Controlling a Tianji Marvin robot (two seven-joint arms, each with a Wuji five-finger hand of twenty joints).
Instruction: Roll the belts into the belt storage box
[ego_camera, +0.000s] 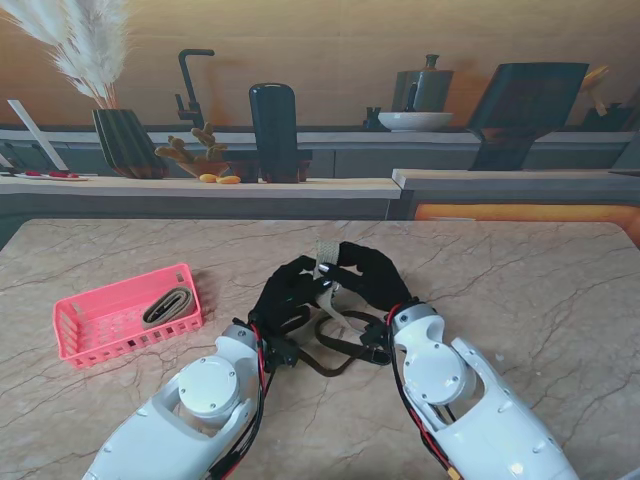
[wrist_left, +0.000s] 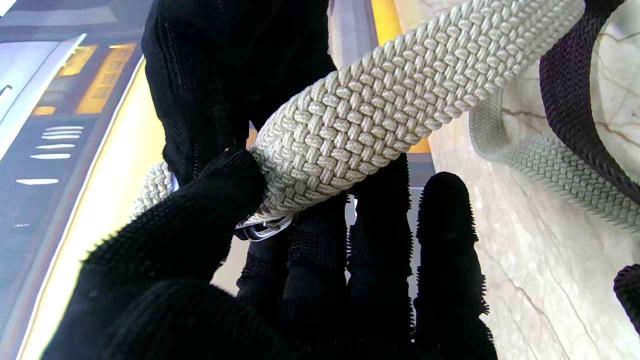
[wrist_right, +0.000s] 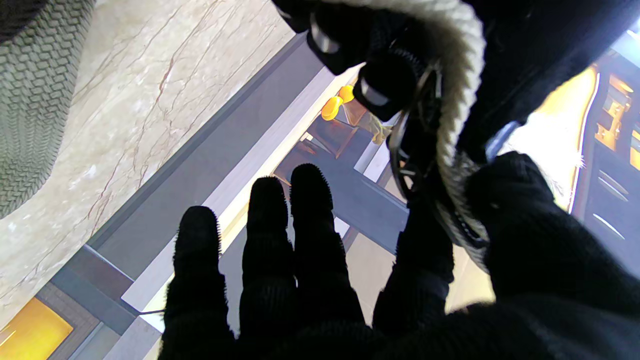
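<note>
Together, left hand (ego_camera: 283, 292) and right hand (ego_camera: 372, 276) pinching beige woven belt (wrist_left: 380, 105), fingers partly open.

Both gloved hands, left hand (ego_camera: 285, 295) and right hand (ego_camera: 370, 280), meet on beige belt (ego_camera: 325, 262), right of pink box (ego_camera: 75, 330); rolled belt (ego_camera: 166, 306) inside box; dark belt (ego_camera: 335, 345) lies between wrists.

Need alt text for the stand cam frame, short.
Both black-gloved hands, left hand and right hand, meet mid-table holding a pale woven belt; a dark belt loops beneath. A pink basket at left holds a rolled belt.
</note>
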